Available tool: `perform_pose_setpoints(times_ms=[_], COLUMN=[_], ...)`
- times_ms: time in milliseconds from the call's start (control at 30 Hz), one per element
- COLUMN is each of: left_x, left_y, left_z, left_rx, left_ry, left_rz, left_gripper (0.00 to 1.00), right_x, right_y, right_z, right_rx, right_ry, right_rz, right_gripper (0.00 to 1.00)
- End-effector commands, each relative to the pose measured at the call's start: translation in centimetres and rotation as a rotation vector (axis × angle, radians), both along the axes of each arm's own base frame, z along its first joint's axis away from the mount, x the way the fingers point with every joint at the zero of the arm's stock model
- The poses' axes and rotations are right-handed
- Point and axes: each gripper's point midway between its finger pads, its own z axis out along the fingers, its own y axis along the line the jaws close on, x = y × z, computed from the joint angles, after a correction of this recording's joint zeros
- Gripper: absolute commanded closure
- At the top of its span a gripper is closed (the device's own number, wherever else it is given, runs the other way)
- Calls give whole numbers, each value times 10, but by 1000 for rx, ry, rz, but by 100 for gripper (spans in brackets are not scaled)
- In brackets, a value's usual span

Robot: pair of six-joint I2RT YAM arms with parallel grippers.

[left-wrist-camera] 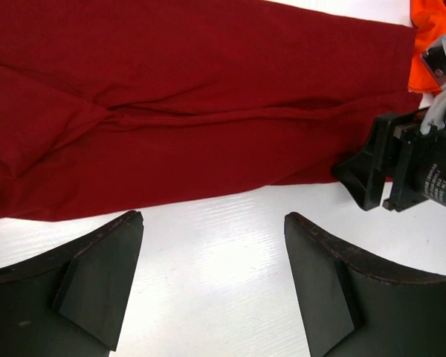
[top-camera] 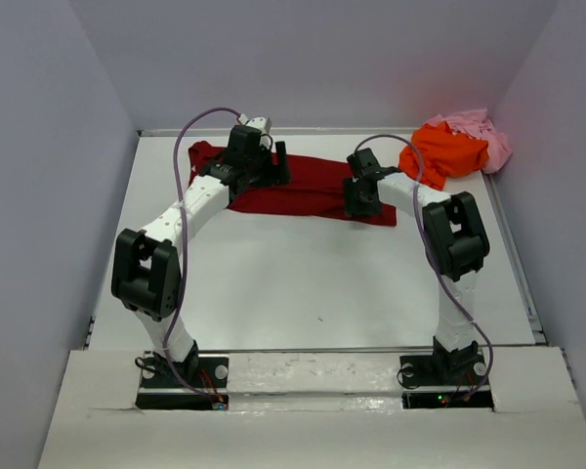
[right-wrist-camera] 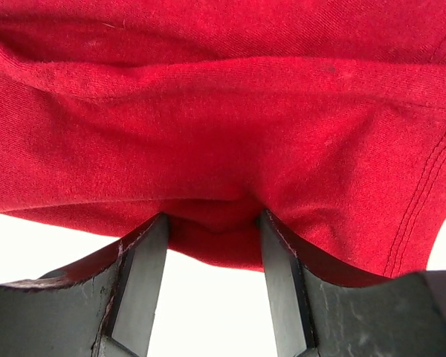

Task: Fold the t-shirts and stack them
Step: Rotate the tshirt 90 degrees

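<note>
Dark red t-shirt [top-camera: 313, 191] lies mid-fold: right end effector [right-wrist-camera: 212, 230] is closing on its near hem, left end effector [left-wrist-camera: 212, 223] hangs released beside it, probably needing a grip next.

White worktop [top-camera: 303, 283], smooth and slightly glossy, enclosed on 3 sides by plain pale grey walls: left wall [top-camera: 49, 195], back wall [top-camera: 313, 59] and right wall [top-camera: 566, 215]. A thin metal strip [top-camera: 516, 264] runs along the worktop's right edge, and a similar line marks its far edge. A white ledge [top-camera: 313, 376] crosses the near edge, with a flat white panel [top-camera: 88, 420] in front of it. Lighting is even and diffuse; shadows are faint
</note>
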Motion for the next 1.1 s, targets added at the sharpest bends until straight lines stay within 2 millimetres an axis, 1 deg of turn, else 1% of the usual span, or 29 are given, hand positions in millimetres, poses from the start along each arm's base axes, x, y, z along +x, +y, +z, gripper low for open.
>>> perform_pose_setpoints(times_ms=[0,67,100,167,300,333,400,433,467,500,567,600,633,667,700,733,800,833,900,933,1000,1033,1067], left_x=[3,5,5,7,12,15,18,21,22,25,28,31,32,34,34,36,38,40,42,42,44,45,45], left_y=[3,5,7,9,22,32,40,46,47,49,49,52,49,51,50,53,58,61,67,68,75,76,79], left_z=[30,30,28,28,26,21,15,6,2,-10,-25,-29,-44,-55,-55,-63,-69,-75,-83,-91,-100,-100,-105], left_rx=[-28,-22,-17,-5,35,70,100,121,127,135,132,130,123,115,111,113,130,144,151,154,176,175,184], left_ry=[-65,-65,-64,-68,-77,-80,-72,-57,-50,-23,12,28,66,94,96,113,121,136,152,167,185,184,193], left_rz=[0,7,15,25,78,127,165,199,207,217,225,234,221,220,224,229,240,246,258,261,278,280,289], left_gripper=[14,14,14,14,14,14,14,14,13,13,13,13,13,14,14,13,13,13,14,14,14,14,14], right_x=[-59,-65,-74,-81,-88,-88,-93,-97,-100,-105,-112,-123,-130,-144,-142,-159,-169,-185,-196,-201,-218,-222,-227], right_y=[-30,-34,-37,-38,-35,-35,-32,-29,-23,-15,-6,3,8,18,21,26,35,42,51,55,67,71,74], right_z=[-36,-35,-40,-40,-32,-27,-27,-26,-25,-25,-23,-27,-29,-31,-28,-34,-33,-38,-39,-38,-41,-41,-41], right_rx=[-86,-92,-98,-90,-57,-48,-27,-9,-4,-3,3,-1,2,11,28,22,45,49,58,59,64,62,64], right_ry=[195,200,218,225,213,204,214,221,221,221,219,230,236,247,235,257,246,267,268,266,281,280,284], right_rz=[-44,-51,-56,-59,-55,-54,-45,-40,-24,0,16,47,54,88,82,109,118,139,164,177,203,220,226], right_gripper=[43,43,43,43,44,44,44,44,44,44,44,44,44,44,44,44,45,44,44,44,44,44,44])
